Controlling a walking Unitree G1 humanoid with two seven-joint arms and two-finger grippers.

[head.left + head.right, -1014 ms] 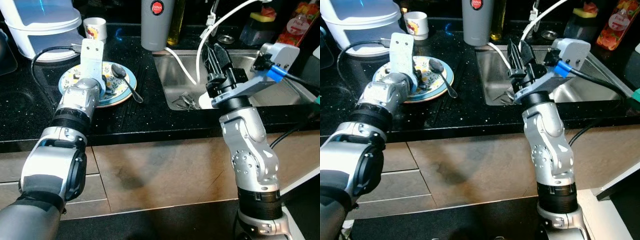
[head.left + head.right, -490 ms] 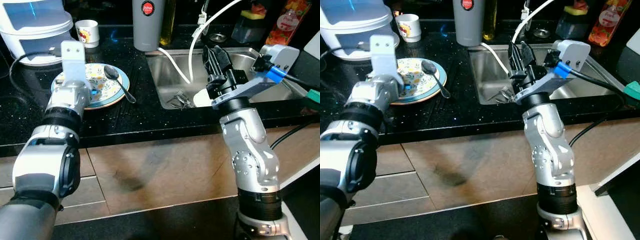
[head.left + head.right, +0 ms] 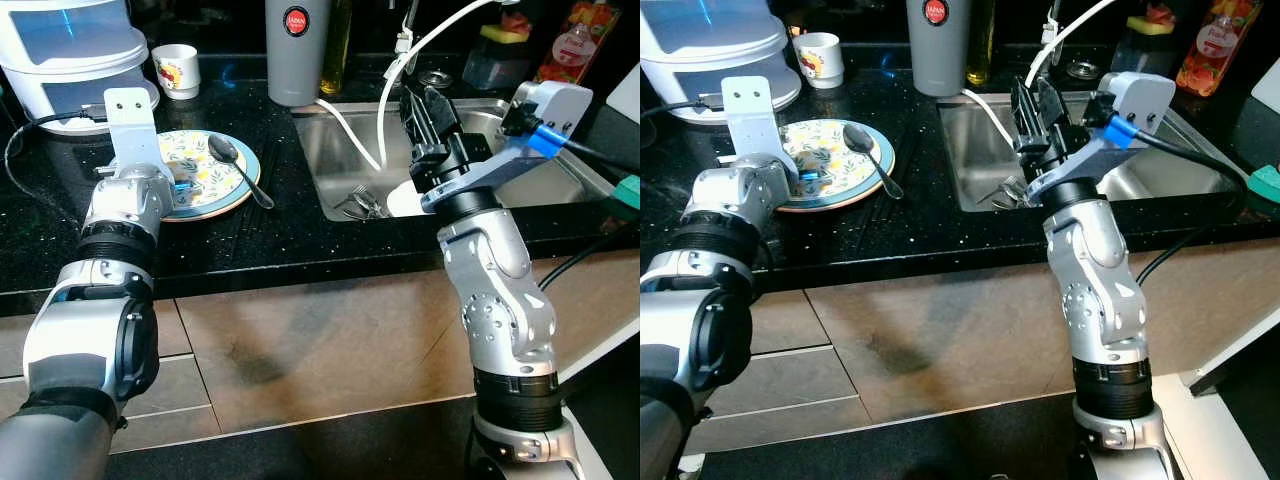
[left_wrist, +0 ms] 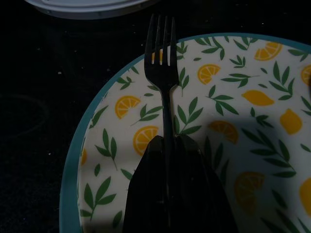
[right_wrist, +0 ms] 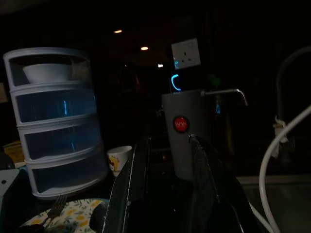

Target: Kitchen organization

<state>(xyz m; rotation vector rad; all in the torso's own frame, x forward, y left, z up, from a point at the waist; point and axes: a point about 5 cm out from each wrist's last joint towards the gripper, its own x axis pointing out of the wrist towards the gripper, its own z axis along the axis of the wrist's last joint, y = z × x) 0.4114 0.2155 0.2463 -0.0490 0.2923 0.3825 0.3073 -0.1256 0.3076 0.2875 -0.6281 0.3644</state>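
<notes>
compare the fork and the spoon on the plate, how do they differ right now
The fork is pinched by its handle in the left gripper, tines out over the plate's rim; the spoon lies free, touched by neither gripper. The fork is at the plate's left edge, while the spoon lies on the right side, handle sticking out past the rim onto the black counter. Both are over the same lemon-patterned plate.

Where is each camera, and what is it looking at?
Eye views: on the head, looking down at the counter, sink and both arms.
Left wrist view: on the left arm, looking along the left gripper shut on a fork over the plate.
Right wrist view: on the right arm, looking past the open right gripper at the tall grey cylinder.
Shared: plate, fork.
</notes>
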